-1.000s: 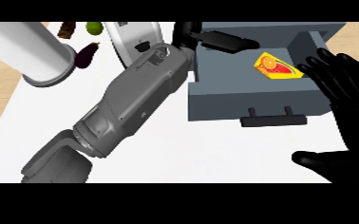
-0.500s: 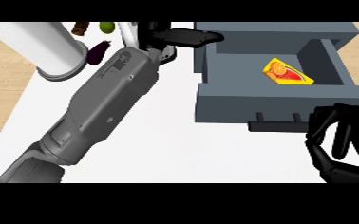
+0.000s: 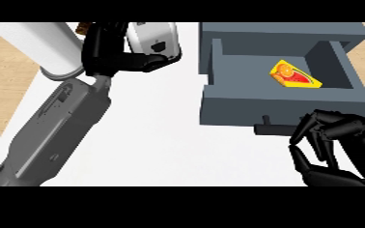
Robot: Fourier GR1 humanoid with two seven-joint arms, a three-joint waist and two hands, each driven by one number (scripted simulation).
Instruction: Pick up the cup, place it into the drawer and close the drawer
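The white cup [image 3: 153,37] with dark markings sits at the back of the counter, left of the drawer. My left hand [image 3: 107,48] is against its left side, with fingers and thumb [image 3: 149,62] open. The grey drawer [image 3: 214,63] stands open at the right, and a yellow and red wedge [image 3: 292,75] lies inside it. A small dark handle [image 3: 265,124] sticks out of the drawer's front. My right hand [image 3: 328,145] is low at the right, just in front of the drawer, fingers curled on nothing.
A tall white cylinder [image 3: 46,48] stands at the far left, close to my left forearm [image 3: 64,121]. The white counter top [image 3: 171,140] ends at a wooden strip [image 3: 14,77] on the left.
My left hand has moved left from the drawer's corner to the cup. My right hand has sunk in front of the drawer and curled its fingers.
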